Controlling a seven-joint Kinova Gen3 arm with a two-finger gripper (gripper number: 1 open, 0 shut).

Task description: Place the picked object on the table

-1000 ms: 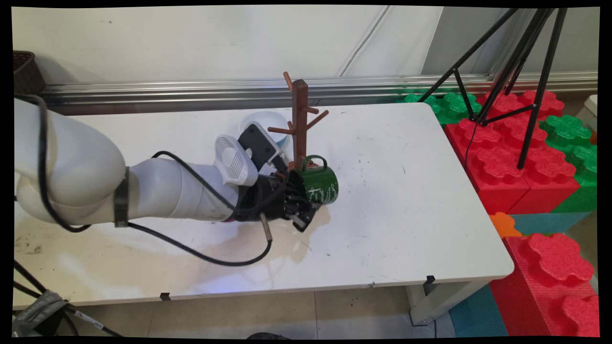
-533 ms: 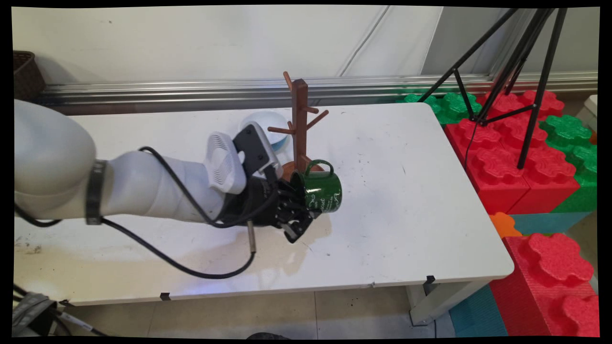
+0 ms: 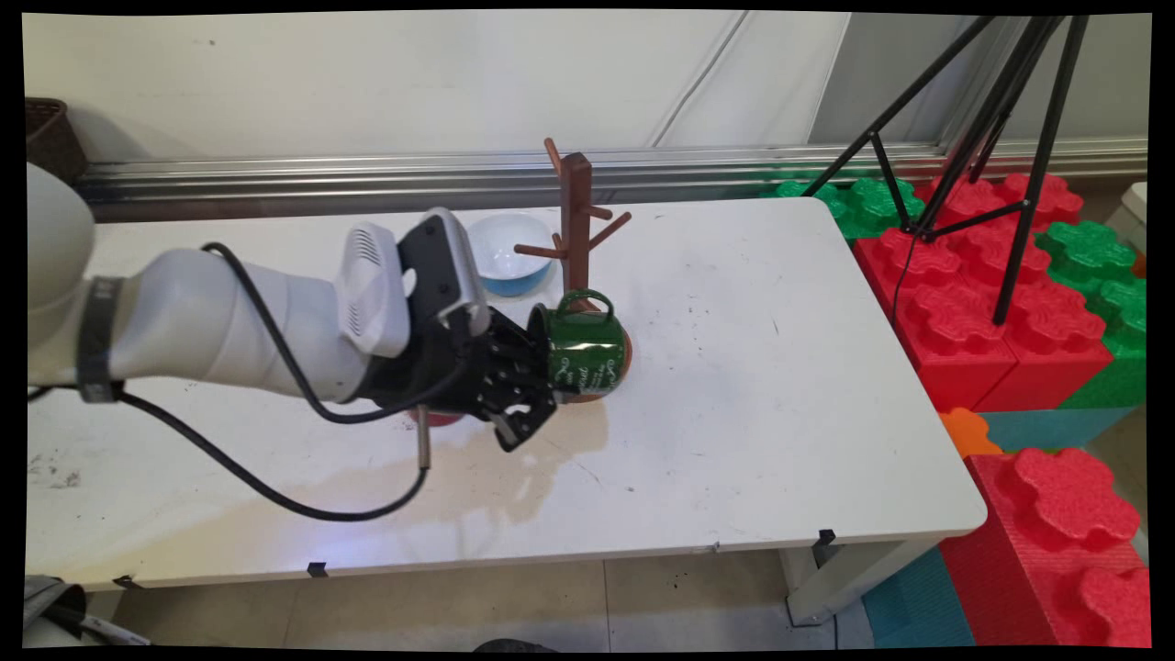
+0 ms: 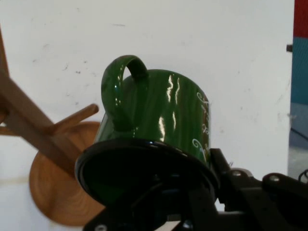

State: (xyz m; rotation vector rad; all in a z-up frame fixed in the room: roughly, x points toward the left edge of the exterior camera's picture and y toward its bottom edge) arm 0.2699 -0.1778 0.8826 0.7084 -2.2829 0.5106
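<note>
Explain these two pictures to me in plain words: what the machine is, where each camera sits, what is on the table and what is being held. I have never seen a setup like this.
The machine is a white robot arm ending in a black two-finger gripper. The wide picture comes from a fixed camera above the near side of the white table, looking down across it toward the wall. The close picture comes from a camera on the robot's hand, looking along the gripper.

The gripper is shut on the rim of a green mug, carried on its side with the handle upward; the hand view shows the same green mug from its open end.

On the table stand a brown wooden mug tree with pegs and a round base, right behind the mug, and a white-and-blue bowl beside it. Red and green foam blocks and a black tripod stand beyond the table's right end.
</note>
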